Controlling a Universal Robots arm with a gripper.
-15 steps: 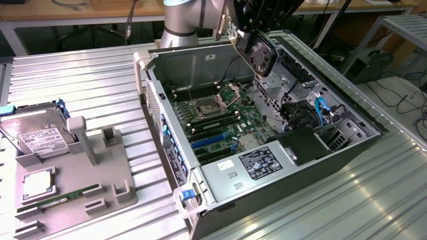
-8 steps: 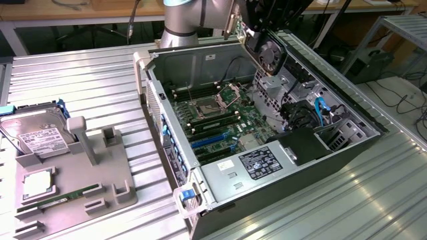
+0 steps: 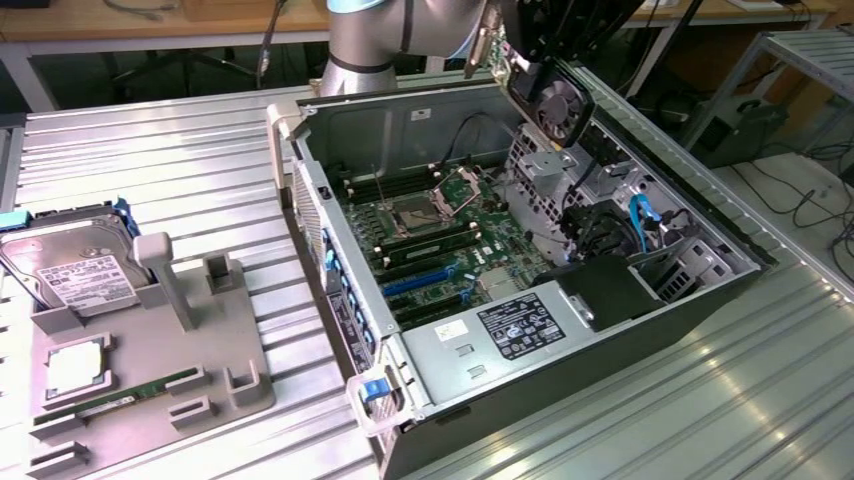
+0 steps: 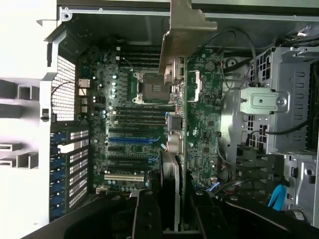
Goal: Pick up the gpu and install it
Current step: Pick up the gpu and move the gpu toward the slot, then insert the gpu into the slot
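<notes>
The gripper (image 4: 172,211) is clamping the gpu (image 3: 561,100) by its two faces, fingers pressing on either side of the card near the fan. The card is hanging on edge above the far part of the open computer case (image 3: 574,400), clear of the motherboard (image 3: 427,235) below it and touching nothing else. The silver end bracket (image 4: 185,30) is pointing toward the case's far wall. The blue expansion slots (image 3: 420,285) are lying nearer, toward the exterior view's left of the card.

Judging by its build, the card is looking light and stiff but delicate: a thin board crowded with small parts, with fan blades that would not take pressure. The bare board edges and the bracket are seeming the safest places to hold; the fan face and the connector edge are best left untouched. A hold this narrow may be letting the card tilt.

The hard drive (image 3: 74,265) is resting on the bench (image 3: 160,150), well apart at the exterior view's left.
</notes>
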